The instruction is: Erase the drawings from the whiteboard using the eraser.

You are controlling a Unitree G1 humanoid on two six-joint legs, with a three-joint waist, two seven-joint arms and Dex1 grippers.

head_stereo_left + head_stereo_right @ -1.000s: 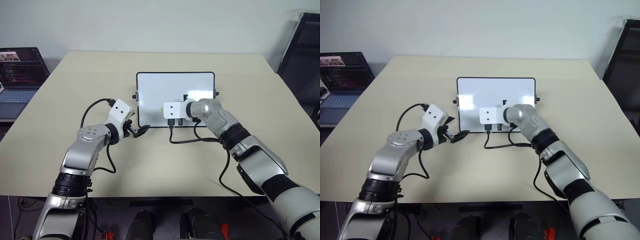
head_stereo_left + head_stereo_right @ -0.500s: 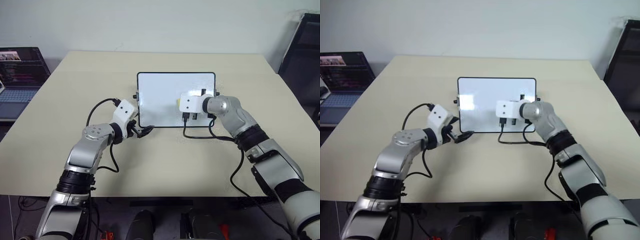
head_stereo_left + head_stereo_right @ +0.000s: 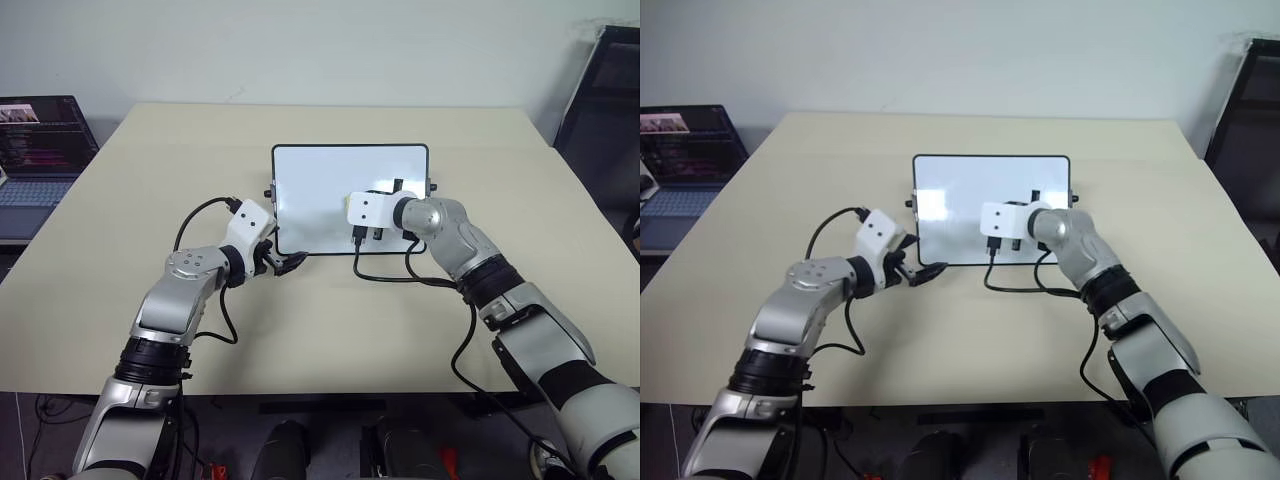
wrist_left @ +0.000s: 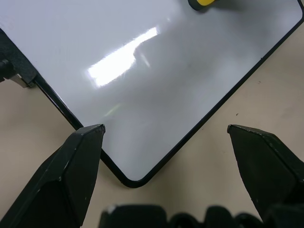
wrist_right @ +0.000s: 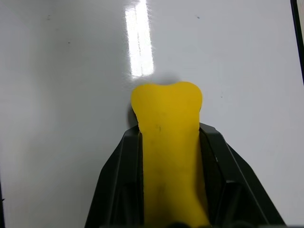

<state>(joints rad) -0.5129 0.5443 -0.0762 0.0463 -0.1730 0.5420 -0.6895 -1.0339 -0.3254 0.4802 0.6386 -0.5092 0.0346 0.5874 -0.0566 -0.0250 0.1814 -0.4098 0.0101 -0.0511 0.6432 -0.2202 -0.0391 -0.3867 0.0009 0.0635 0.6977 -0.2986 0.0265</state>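
Whiteboard [image 3: 330, 190] looks clean; right end effector [image 5: 167, 142] pinching the eraser [image 5: 167, 156], left end effector [image 4: 166, 142] spread

I see even, bright room light. Glare streaks the whiteboard [image 5: 71, 71] just past the yellow eraser [image 5: 168, 156] in my right gripper [image 5: 171, 209]; soft shadow hugs its tip. Left fingers [image 4: 66, 175] blur close up.
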